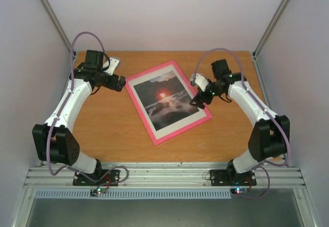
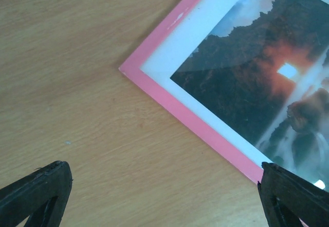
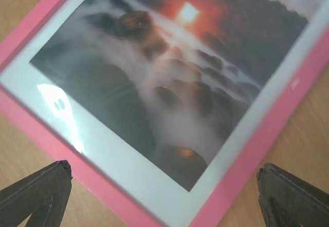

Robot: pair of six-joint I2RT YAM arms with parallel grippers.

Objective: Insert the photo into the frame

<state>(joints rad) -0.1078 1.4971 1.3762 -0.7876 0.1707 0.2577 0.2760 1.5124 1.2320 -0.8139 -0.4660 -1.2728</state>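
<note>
Right jaws stand wide over the photo [image 3: 169,83].

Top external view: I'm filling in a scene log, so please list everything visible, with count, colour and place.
photo: one, dark seascape with a red-orange sun and white border, face up inside the frame
frame: one, pink, flat at mid-table, turned at an angle
table: one, brown wood, under everything
base rail: one, silver metal, near edge
left gripper: one, black, open, beside the frame's far-left corner
right gripper: one, black, open, over the frame's right edge
</note>
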